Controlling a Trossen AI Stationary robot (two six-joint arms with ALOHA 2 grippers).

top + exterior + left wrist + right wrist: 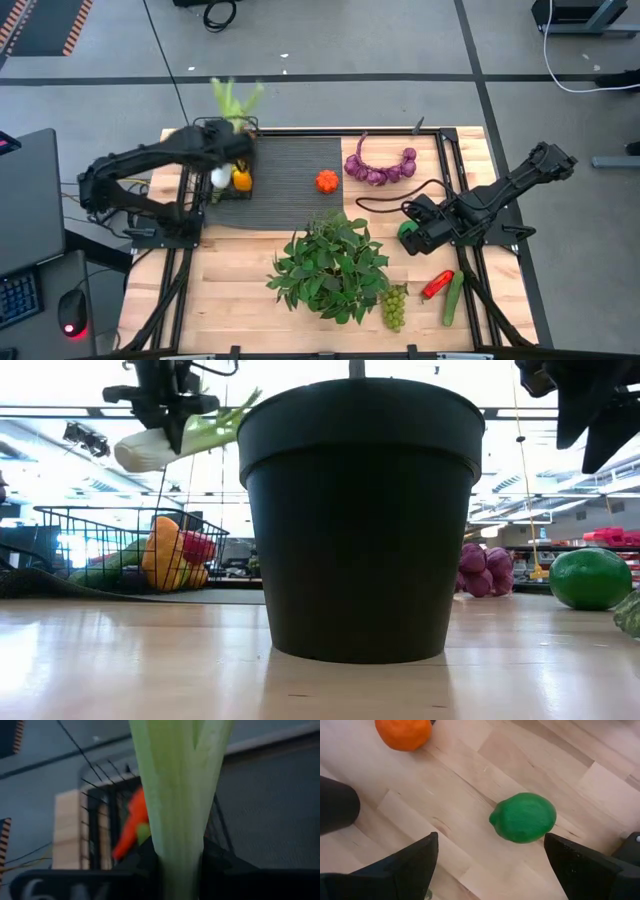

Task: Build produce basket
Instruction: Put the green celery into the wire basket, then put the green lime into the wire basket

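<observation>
The leek [185, 438] hangs in the air right over the basket [120, 550], pinched tight in the left gripper [168, 405], so it can drop in beside the peppers (a yellow one and a red one). The right gripper [490, 870] waits wide open above the lime [523, 817] on the table [250, 300], ready to grab it
</observation>
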